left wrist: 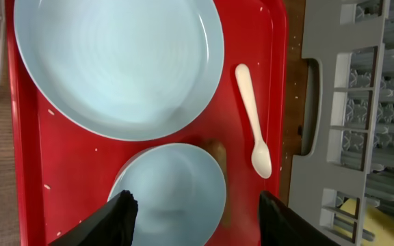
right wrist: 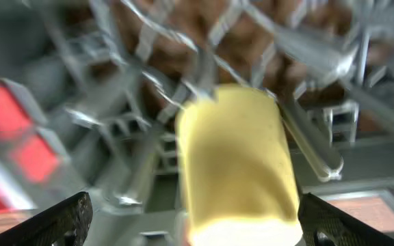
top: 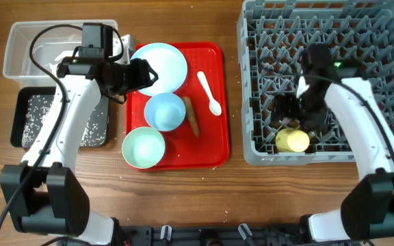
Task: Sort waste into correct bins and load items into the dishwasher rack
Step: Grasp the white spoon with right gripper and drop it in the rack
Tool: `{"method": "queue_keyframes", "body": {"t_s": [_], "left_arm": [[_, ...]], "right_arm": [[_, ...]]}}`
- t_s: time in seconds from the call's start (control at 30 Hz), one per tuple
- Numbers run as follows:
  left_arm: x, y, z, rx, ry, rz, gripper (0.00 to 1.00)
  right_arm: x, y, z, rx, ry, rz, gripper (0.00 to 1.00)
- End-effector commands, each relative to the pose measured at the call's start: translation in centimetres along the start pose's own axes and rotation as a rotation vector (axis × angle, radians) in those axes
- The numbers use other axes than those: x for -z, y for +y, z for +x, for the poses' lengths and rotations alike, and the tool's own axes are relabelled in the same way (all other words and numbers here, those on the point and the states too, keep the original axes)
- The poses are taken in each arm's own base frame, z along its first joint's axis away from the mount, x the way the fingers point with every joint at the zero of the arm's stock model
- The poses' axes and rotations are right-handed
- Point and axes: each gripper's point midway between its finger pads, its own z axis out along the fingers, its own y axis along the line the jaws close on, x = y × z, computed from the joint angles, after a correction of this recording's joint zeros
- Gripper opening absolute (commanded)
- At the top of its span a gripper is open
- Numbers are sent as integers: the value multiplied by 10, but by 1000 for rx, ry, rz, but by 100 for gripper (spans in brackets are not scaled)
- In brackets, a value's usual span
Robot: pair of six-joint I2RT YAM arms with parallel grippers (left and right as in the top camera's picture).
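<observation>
A pale blue plate [top: 159, 65], a blue bowl [top: 165, 111], a green bowl [top: 143, 147], a brown stick [top: 192, 117] and a white spoon [top: 209, 92] lie on the red tray [top: 214, 147]. My left gripper [top: 141, 75] is open and empty above the plate's left edge. In the left wrist view its fingers [left wrist: 195, 199] straddle the blue bowl [left wrist: 173, 181], below the plate [left wrist: 115, 61]. The yellow cup [top: 292, 141] lies in the grey rack [top: 388, 41]. My right gripper [right wrist: 195, 208] is open above the rack, just behind the cup [right wrist: 234, 150], fingers apart from it. The wrapper and dark lump are out of view.
The clear tub [top: 22, 41] stands at the far left, partly under my left arm. The black tray [top: 29, 123] in front of it holds white crumbs. The spoon [left wrist: 253, 116] lies near the red tray's right rim, next to the rack wall [left wrist: 320, 102].
</observation>
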Motion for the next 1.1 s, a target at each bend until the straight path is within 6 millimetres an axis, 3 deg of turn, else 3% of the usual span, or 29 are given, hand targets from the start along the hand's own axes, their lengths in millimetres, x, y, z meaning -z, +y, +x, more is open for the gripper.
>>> {"method": "queue_keyframes", "body": {"t_s": [0.0, 0.07, 0.13, 0.17, 0.27, 0.33, 0.4, 0.47, 0.63, 0.7, 0.87, 1.07], "left_arm": [[5, -3, -1, -13, -9, -6, 60], [5, -1, 0, -12, -8, -14, 61], [5, 0, -1, -12, -11, -21, 62], [5, 0, -1, -13, -12, -24, 63], [7, 7, -5, -13, -25, -48, 65], [10, 14, -9, 3, -40, -54, 65], [17, 28, -17, 37, -63, -66, 65], [25, 46, -21, 80, -77, -83, 66], [27, 51, -21, 95, -75, -90, 71], [27, 51, -20, 96, -75, -90, 75], [27, 51, -20, 96, -74, -90, 76], [27, 51, -20, 96, -74, -90, 77]], "right_arm": [[60, 26, -37, 54, -170, -98, 95], [99, 54, -53, 167, -282, -204, 93], [119, 81, -63, 265, -370, -275, 90], [124, 102, -68, 343, -425, -302, 85], [125, 161, -74, 551, -557, -332, 84], [117, 186, -76, 630, -586, -326, 84], [91, 206, -80, 679, -557, -318, 81], [42, 217, -89, 693, -468, -296, 72], [-50, 219, -92, 686, -285, -242, 64], [-75, 217, -86, 688, -227, -225, 58], [-106, 218, -76, 723, -160, -194, 49], [-139, 209, -82, 715, -135, -126, 44]]}}
